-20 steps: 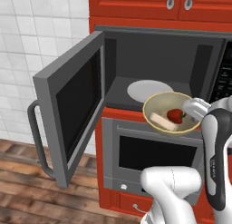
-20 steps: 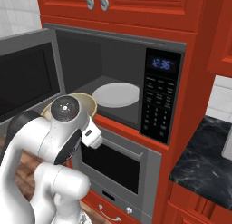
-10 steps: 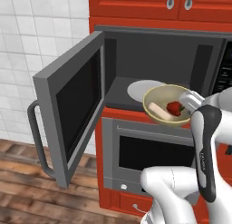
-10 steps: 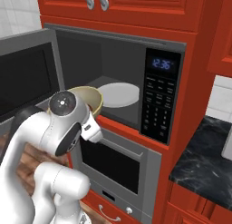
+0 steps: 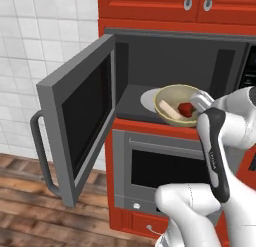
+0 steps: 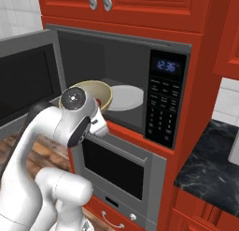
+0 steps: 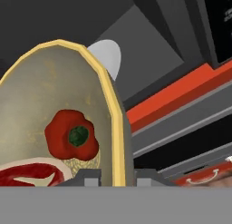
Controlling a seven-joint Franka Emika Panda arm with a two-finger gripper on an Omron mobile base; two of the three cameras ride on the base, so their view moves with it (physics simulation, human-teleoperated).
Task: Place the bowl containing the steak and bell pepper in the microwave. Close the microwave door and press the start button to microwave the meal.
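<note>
Lifted up and inward from a second ago, the bowl (image 5: 178, 106) with steak (image 7: 28, 173) and bell pepper (image 7: 71, 135) now hangs mid-frame at the microwave (image 5: 175, 66) mouth, its rim pinched in the gripper (image 7: 118, 175); only setting it down inside remains before closing the microwave door (image 5: 82, 118).

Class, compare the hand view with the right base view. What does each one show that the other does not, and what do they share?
Hand view alone: the inside of the bowl, with the bell pepper and part of the steak lying in it, and the gripper closed on the bowl's rim.

Right base view alone: the lit clock display above the keypad, the red upper cabinets, and the black marble counter at the right.

Both: the yellow bowl at the mouth of the microwave, the white turntable plate inside, and the oven below.
</note>
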